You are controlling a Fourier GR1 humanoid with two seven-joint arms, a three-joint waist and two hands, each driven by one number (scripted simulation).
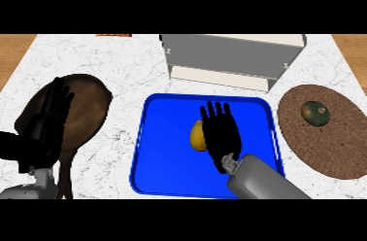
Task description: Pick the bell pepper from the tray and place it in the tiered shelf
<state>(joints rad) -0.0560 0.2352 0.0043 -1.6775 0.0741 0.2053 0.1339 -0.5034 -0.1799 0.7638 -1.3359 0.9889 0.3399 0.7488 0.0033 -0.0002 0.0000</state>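
1. Head view looks steeply down on a white marbled tabletop (129,65), with both forearms coming in from the lower edge.
2. Right hand (219,133) hovers over the blue tray (161,138), palm down, its fingers straight and spread a little, holding nothing.
3. Just to the left of that hand, partly hidden under its edge, lies the yellow bell pepper (197,136) on the tray's floor; whether the hand touches it cannot be told.
4. Beyond the right hand's fingertips, past the tray's far rim, stands the grey and cream tiered shelf (229,58), apart from the tray.
5. To the right of the right hand, beyond the tray's right rim, sits a round brown mat (323,147) with a dark green, rounded thing (315,112) on its far part.
6. Left hand (46,123) shows at the view's left side, well apart from the tray, fingers straight and pointing away from the robot, holding nothing.
7. Under and around the left hand lies a dark brown round pan (90,104) with a raised rim, and its handle runs back toward the lower edge just to the right of the left forearm.
8. Far beyond the left hand, at the tabletop's far edge, a small reddish-brown thing (113,35) shows only in part, too little to name.
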